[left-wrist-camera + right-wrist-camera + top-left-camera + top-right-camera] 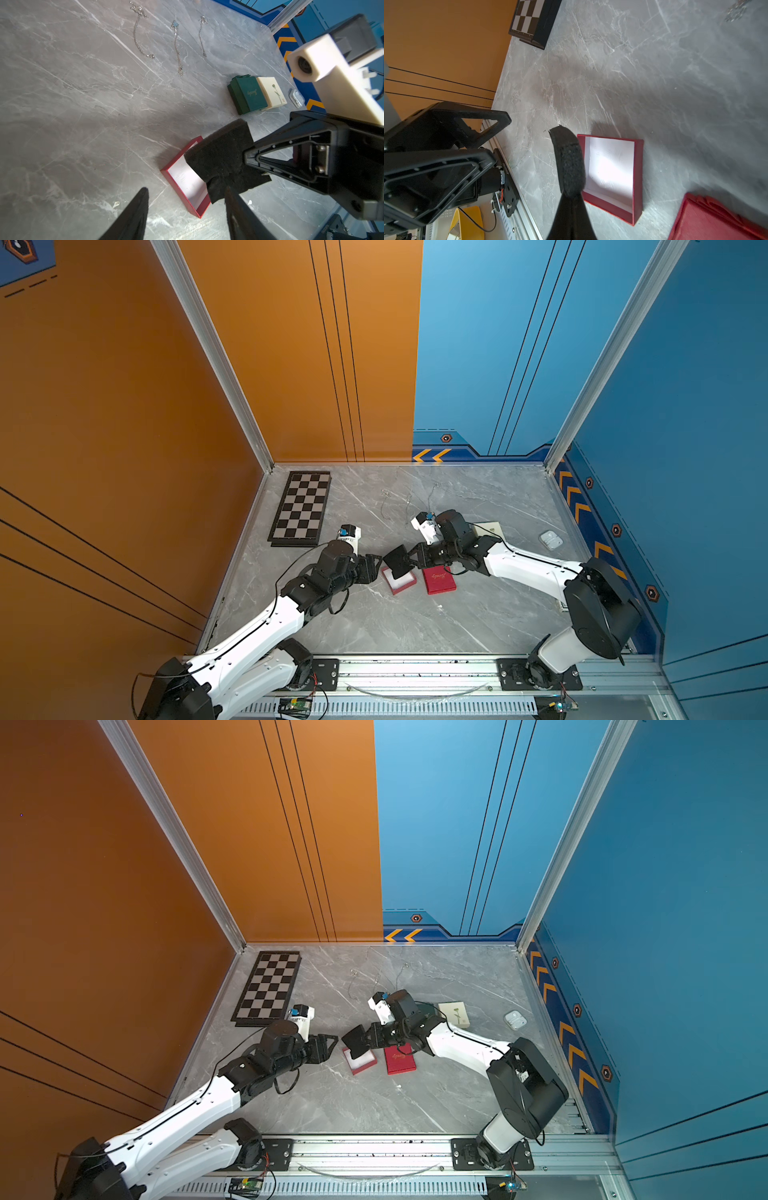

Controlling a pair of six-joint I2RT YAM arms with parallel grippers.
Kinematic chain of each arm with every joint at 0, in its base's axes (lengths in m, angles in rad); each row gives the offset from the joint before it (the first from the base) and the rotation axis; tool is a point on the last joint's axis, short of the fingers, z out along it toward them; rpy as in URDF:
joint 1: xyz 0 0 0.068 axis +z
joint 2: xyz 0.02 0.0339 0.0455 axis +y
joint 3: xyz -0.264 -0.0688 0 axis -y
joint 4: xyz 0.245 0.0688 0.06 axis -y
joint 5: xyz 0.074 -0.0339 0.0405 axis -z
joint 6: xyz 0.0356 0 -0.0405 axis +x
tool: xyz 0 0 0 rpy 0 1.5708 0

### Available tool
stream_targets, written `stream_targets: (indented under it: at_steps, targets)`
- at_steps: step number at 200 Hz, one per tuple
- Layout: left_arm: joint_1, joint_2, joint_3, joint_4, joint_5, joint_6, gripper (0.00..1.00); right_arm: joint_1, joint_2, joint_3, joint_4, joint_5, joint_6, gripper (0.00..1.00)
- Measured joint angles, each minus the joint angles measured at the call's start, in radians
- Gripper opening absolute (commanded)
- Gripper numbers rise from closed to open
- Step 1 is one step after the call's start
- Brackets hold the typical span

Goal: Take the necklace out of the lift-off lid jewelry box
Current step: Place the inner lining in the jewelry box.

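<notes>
Two arms meet over the middle of the grey table [395, 626]. The right gripper [413, 558] is pinched tight on one edge of a black foam pad [220, 158] and holds it tilted in the air. The pad sticks out past the fingertips toward the left gripper [186, 188]. Directly beneath the pad, under the right gripper's tips, the open red box [638, 178] rests flat on the table with its white floor showing. The red lid [439, 579] lies flat below the right gripper's body, just beside the box, with a thin strip of table between them.

The left gripper is spread, its two fingers [133, 216] well apart. Its tips hover at the side of the box away from the right gripper, with the box and the raised pad straight ahead of them.

Three thin chains [177, 47] lie stretched out side by side on the table, well beyond both grippers and touched by neither. I cannot tell which of them belongs to this box, or whether a necklace is on the pad.

Behind the right gripper, close to its arm, a green box [247, 95] touches a cream box [270, 91]. A small white case [550, 540] lies farther out. A chessboard [301, 508] lies beyond the left gripper, by the orange wall.
</notes>
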Motion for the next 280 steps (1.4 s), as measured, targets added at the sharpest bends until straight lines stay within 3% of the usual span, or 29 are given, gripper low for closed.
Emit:
stream_targets:
  at_steps: [108, 280]
  targets:
    - [-0.081, 0.111, 0.006, 0.042, -0.006, -0.003, 0.47, 0.042, 0.058, 0.008, -0.038, 0.047, 0.025, 0.03]
    - [-0.138, 0.341, 0.045, 0.193, 0.059, -0.020, 0.41, 0.042, 0.167, 0.030, -0.059, 0.100, 0.029, 0.03]
